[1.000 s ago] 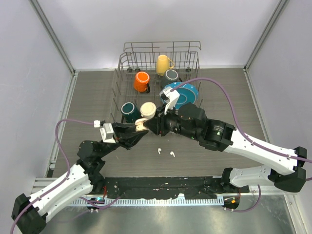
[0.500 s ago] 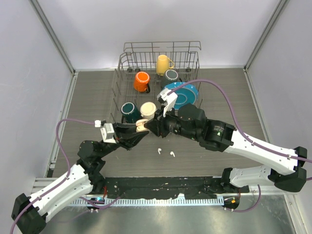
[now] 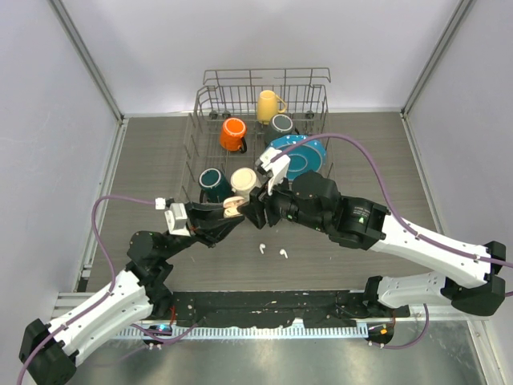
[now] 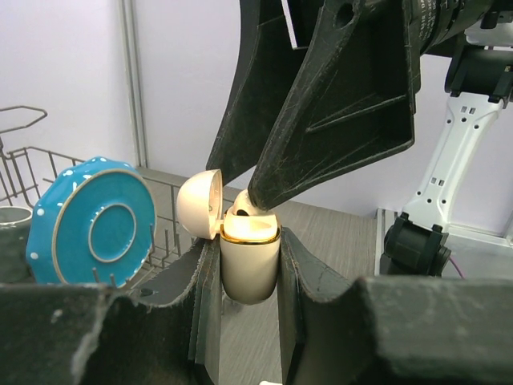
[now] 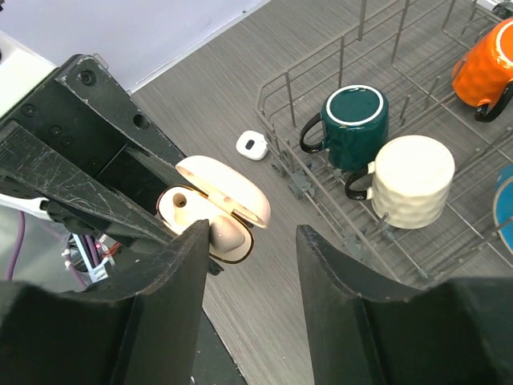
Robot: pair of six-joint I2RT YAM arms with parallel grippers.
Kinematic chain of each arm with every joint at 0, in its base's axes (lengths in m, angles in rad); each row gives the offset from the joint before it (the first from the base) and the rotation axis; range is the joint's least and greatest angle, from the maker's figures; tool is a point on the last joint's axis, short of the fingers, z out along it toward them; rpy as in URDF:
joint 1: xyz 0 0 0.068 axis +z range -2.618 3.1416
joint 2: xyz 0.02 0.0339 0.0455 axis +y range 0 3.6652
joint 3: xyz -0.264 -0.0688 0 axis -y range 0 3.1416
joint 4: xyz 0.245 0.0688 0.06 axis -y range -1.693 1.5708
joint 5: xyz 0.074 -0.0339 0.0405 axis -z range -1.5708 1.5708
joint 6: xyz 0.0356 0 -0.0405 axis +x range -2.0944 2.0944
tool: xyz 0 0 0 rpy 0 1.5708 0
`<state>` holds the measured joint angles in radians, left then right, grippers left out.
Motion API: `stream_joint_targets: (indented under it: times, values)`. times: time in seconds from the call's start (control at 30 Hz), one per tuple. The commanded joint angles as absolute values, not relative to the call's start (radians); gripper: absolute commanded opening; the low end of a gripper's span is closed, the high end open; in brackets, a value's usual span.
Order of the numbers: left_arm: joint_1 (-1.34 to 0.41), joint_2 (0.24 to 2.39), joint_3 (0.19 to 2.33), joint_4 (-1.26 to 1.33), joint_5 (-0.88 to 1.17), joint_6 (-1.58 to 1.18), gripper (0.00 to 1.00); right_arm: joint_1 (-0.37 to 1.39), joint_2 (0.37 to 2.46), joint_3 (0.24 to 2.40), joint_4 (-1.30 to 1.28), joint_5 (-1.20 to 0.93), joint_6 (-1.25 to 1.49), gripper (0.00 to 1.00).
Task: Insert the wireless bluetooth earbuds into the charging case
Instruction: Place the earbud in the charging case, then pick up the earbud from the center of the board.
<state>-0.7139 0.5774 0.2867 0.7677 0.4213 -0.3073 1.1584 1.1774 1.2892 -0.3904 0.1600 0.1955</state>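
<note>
My left gripper (image 4: 247, 241) is shut on a cream charging case (image 4: 248, 269) with a gold rim and holds it upright above the table, lid (image 4: 199, 204) open. One white earbud (image 5: 225, 234) sits in one slot of the case (image 5: 210, 210). The other slot (image 5: 180, 200) is empty. My right gripper (image 5: 252, 233) is open and empty just above the case mouth, one fingertip (image 4: 260, 196) at the rim. Two more earbuds (image 3: 261, 249) (image 3: 282, 253) lie on the table below the grippers (image 3: 232, 207) (image 3: 255, 212).
A wire dish rack (image 3: 210, 103) stands behind, holding orange (image 3: 233, 134), yellow (image 3: 268, 105), dark green (image 3: 212, 183) and cream (image 3: 244, 181) mugs and blue plates (image 3: 300, 156). A small white case (image 5: 252, 145) lies on the table by the rack's corner.
My right gripper has opened and moved slightly down at the case mouth. My left gripper and the case have stayed still.
</note>
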Motion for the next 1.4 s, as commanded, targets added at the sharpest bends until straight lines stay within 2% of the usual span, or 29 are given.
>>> stream_joint_targets:
  times: [0.0,0.2,0.33,0.37,0.47,0.53,0.67,0.73,0.97,1.03,1.07,1.23,1.37]
  values:
    - [-0.713,0.549,0.299,0.876,0.44,-0.307,0.0,1.154,1.132,1.335,-0.422,0.261,0.152,0.59]
    - [-0.713,0.543,0.29,0.856,0.43,-0.298,0.0,1.152,0.994,1.278,-0.335,0.336,0.221,0.76]
    - [-0.712,0.526,0.282,0.842,0.416,-0.287,0.0,1.151,0.914,1.206,-0.353,0.541,0.317,0.8]
    - [-0.713,0.525,0.281,0.841,0.414,-0.287,0.0,1.141,0.896,1.192,-0.379,0.71,0.357,0.8]
    - [-0.713,0.517,0.281,0.831,0.413,-0.285,0.0,1.091,0.845,1.172,-0.596,0.935,0.595,0.82]
    - [-0.713,0.515,0.281,0.824,0.413,-0.285,0.0,0.985,0.835,1.189,-0.815,0.948,0.793,0.82]
    - [-0.713,0.517,0.278,0.822,0.414,-0.284,0.0,0.749,0.859,1.163,-0.989,0.82,0.862,0.82]
    - [-0.713,0.517,0.276,0.822,0.416,-0.284,0.0,0.586,0.891,1.117,-0.992,0.665,0.833,0.83]
    - [-0.713,0.477,0.276,0.789,0.414,-0.287,0.0,0.203,0.911,0.899,-0.819,0.309,0.732,0.79]
    - [-0.712,0.465,0.276,0.77,0.414,-0.285,0.0,0.143,0.939,0.832,-0.77,0.191,0.689,0.76]
    - [-0.713,0.457,0.275,0.764,0.416,-0.282,0.0,0.097,0.952,0.81,-0.758,0.163,0.68,0.72]
    - [-0.712,0.433,0.279,0.713,0.407,-0.267,0.0,0.061,0.999,0.704,-0.643,0.12,0.666,0.65]
    - [-0.713,0.429,0.276,0.707,0.4,-0.264,0.0,0.06,1.071,0.71,-0.597,0.132,0.629,0.59]
